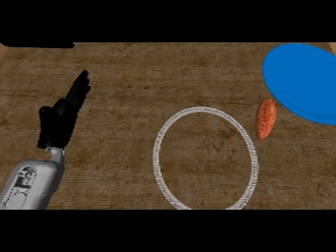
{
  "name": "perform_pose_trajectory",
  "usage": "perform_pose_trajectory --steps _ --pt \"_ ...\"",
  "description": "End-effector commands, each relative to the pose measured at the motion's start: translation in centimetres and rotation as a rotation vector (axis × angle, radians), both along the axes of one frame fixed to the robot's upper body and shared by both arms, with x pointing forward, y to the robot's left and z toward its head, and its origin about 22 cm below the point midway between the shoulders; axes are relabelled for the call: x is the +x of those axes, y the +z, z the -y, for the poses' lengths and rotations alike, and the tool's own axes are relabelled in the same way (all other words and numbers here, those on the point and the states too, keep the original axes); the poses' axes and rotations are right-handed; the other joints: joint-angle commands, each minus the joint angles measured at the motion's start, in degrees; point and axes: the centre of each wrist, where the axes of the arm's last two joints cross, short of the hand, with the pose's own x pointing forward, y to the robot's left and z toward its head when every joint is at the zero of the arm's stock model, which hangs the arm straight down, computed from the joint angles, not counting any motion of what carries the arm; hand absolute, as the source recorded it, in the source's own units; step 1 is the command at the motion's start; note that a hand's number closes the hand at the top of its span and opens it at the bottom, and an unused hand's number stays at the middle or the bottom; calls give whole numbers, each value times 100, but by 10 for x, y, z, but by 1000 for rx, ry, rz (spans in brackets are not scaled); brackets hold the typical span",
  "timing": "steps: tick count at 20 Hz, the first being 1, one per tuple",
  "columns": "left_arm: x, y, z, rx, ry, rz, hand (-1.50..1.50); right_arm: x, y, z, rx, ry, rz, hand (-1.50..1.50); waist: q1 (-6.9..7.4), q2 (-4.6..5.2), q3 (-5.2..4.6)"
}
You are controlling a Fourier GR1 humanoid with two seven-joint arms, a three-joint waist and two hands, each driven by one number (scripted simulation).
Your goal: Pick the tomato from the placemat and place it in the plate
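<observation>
Nearest me, left black hand (63, 117) rests spread; the squashed-looking orange-red tomato (266, 118) lies far right, upright axis, touching blue round plate (310, 83).

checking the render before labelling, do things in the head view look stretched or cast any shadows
In the head view the blue plate reads taller than wide and tilted, and the white ring is an upright oval, so round shapes look stretched; the orange-red object shows as a thin sliver; no cast shadow is visible under these or under the left hand; the lighting on the wooden counter looks even, without glare.
</observation>
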Motion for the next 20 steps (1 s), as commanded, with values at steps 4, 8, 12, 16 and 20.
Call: perform_pose_trajectory --steps 4,8,12,16,20 --pt "6 -2 7 -2 2 0 0 50 -18 -45 28 75 -56 150 22 20 0" --pt "10 8 3 -6 -14 7 0 66 -33 -70 -121 41 -110 150 31 27 -1" --pt "-6 -7 -2 2 -40 -2 0 77 -65 -100 -213 -5 -189 150 155 45 1" --pt "9 11 0 1 -32 30 0 75 -87 -105 -37 -35 -306 -150 164 85 10" --pt "5 -1 9 13 -15 7 0 77 -113 -128 56 -22 -305 -150 132 82 12"
